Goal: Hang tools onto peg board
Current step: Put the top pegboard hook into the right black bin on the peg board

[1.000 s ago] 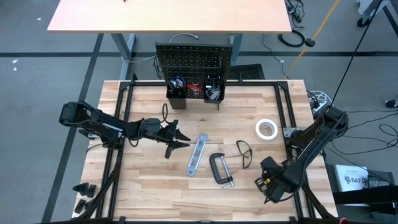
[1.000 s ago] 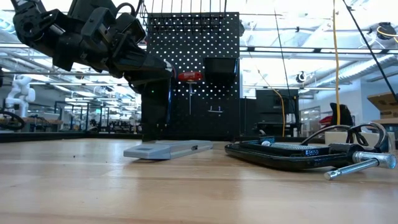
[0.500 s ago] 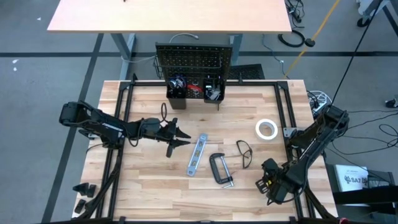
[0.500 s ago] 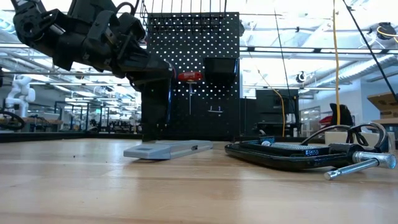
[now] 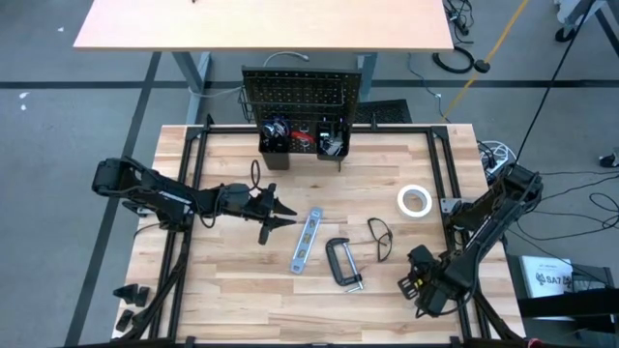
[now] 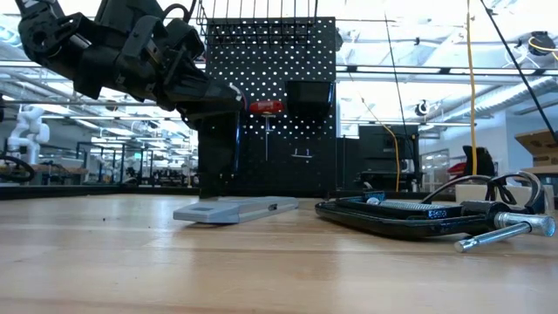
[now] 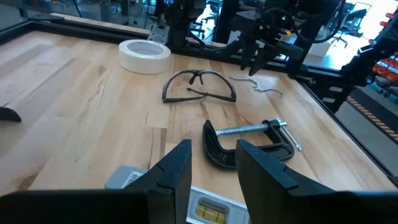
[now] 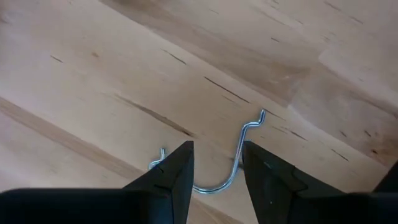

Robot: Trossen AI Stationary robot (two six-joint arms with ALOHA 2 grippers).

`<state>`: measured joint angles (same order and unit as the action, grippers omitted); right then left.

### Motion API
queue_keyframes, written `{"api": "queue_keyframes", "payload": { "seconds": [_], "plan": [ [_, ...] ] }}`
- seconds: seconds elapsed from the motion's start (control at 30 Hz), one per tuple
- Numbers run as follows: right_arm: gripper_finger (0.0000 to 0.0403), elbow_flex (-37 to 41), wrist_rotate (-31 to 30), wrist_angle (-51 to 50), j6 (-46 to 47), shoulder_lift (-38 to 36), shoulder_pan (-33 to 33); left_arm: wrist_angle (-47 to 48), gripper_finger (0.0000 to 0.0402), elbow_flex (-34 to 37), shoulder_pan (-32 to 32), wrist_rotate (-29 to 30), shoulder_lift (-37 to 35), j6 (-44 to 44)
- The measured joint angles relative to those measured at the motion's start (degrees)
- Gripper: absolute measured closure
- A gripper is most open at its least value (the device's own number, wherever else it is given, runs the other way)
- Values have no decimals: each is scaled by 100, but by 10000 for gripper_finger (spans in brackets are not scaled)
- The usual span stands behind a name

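In the high view the peg board [image 5: 301,94] stands upright at the top centre of the table [image 5: 222,300], with two bins low on its face that already hold a few tools; in the low view a red-handled screwdriver [image 6: 266,107] hangs on the board's holes near the frame's centre. So a small part of the job looks done, but most is left: the blue-silver level [image 5: 307,240] lies flat at the middle of the table, the black C-clamp [image 5: 342,262] just to its right, the glasses [image 5: 379,237] right of that, and the white tape roll [image 5: 414,201] toward the right edge, none of them on the board. The left gripper [image 5: 280,215] hovers left of centre, above the table near the level's upper end; in the left wrist view its fingers [image 7: 177,168] stand parted with nothing between them. The right gripper [image 5: 418,287] sits at the lower right of the high view, close over the table; the right wrist view shows its fingers [image 8: 177,168] spread and empty on either side of a bent metal hook [image 8: 233,158] lying on the wood, not yet grasped.
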<state>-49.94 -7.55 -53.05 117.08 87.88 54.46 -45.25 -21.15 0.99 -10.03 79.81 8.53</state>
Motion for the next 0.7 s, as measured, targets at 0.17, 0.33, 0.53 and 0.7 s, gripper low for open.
{"api": "queue_keyframes", "payload": {
  "seconds": [0.17, 0.33, 0.53, 0.7],
  "plan": [
    [273, 419, -4, 330, 356, 9, 135, 0, 281, 0, -1, -2, 0, 2],
    [283, 1098, -3, 1309, 610, -53, 157, 2, 281, 0, -2, 1, 0, 5],
    [390, 1139, 266, 1047, 863, -46, 153, 71, 281, 0, -2, 1, 0, 7],
    [399, 1101, 211, 943, 853, -38, 139, 74, 281, 0, -2, 2, 0, 7]
  ]
}}
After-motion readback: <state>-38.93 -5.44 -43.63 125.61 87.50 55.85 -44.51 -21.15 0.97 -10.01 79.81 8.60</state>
